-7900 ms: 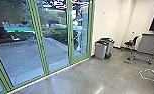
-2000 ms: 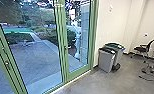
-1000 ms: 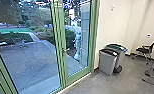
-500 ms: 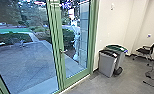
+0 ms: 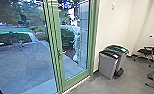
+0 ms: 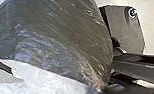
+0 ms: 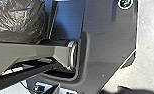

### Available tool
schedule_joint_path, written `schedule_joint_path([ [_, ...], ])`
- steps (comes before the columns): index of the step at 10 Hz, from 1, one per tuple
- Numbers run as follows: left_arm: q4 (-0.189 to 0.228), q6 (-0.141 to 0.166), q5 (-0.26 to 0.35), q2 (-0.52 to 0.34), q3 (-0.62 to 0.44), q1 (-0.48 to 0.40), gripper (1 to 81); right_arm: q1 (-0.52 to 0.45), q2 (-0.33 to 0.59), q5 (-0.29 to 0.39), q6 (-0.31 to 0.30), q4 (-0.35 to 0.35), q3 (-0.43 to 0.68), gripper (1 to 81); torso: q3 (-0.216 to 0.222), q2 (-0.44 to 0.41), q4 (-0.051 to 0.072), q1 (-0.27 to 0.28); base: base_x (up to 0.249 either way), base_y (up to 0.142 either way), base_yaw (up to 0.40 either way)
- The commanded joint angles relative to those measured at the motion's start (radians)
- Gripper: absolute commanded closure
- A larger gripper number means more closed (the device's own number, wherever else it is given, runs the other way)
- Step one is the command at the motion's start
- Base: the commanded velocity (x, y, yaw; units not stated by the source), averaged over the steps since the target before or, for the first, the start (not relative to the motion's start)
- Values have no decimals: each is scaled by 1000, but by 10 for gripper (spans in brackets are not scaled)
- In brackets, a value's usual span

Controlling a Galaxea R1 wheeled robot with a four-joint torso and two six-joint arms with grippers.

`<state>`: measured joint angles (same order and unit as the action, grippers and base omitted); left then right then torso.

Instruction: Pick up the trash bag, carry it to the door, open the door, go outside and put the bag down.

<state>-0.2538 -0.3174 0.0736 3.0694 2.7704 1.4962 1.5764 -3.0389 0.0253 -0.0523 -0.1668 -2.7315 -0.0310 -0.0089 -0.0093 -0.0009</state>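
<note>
Grey floor (image 5: 93,86) meets a green-framed glass door (image 5: 79,81) near bins (image 5: 107,66); the trash bag (image 6: 63,37) looms close in the left wrist view, and how either arm's jaws stand, or what they hold, I cannot tell

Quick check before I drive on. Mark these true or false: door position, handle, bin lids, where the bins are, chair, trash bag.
1. The door stands wide open. False: it looks closed, its bottom rail in line with the sill.
2. The door's handle is on the green frame. True.
3. The nearer bin has a green lid. False: its lid is dark; the farther bin has the green one.
4. Both bins stand outside on the paving. False: they are indoors, by the wall.
5. In the head view, a chair is right of the bins. True.
6. The trash bag shows in the left wrist view. True.
</note>
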Motion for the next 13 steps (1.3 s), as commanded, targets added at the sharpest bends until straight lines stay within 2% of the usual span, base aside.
schedule_joint_path([
  [1, 5, -8, 63, -3, 0, -47, 811, -35, -2, 53, 0, -5, 1, 10, 0, 0, 0, 1, 143, 0, 0],
  [13, 7, -8, 52, -3, 5, -47, 811, -20, -10, 51, 0, 1, 0, 10, 0, 0, 0, 1, 143, 0, 0],
])
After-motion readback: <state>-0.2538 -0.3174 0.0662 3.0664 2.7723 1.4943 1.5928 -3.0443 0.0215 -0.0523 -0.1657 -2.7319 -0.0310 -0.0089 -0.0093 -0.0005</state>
